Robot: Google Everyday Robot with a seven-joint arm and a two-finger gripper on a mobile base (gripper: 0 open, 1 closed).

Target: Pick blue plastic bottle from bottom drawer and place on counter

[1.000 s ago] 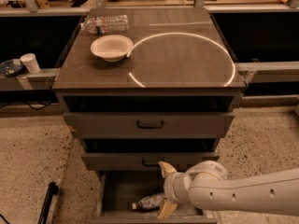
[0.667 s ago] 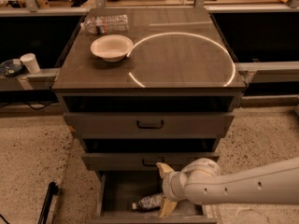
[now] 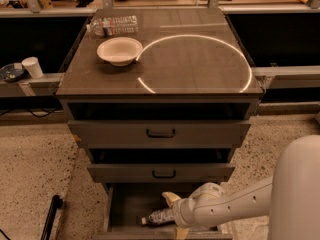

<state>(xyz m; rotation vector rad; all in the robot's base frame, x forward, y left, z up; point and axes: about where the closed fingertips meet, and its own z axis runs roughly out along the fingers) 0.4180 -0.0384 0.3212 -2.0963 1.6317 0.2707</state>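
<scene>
The blue plastic bottle (image 3: 158,217) lies on its side in the open bottom drawer (image 3: 125,204), white cap pointing left. My gripper (image 3: 174,215) reaches into the drawer from the right and is open. Its yellowish fingers stand one behind (image 3: 170,198) and one in front of the bottle's right end, around it but wide apart. The arm's white wrist hides the bottle's base. The counter (image 3: 190,59), dark grey-brown with a white circular arc, is the cabinet's top, above.
A white bowl (image 3: 119,50) and a clear ribbed water bottle (image 3: 112,25) sit on the counter's left part. The two wider drawers (image 3: 160,133) above are pulled partly out. A paper cup (image 3: 33,67) stands on a ledge at left. A black rod (image 3: 50,216) lies on the floor at left.
The gripper has moved down into the drawer, so its fingers now straddle the bottle's right end. The bottle has not moved.
</scene>
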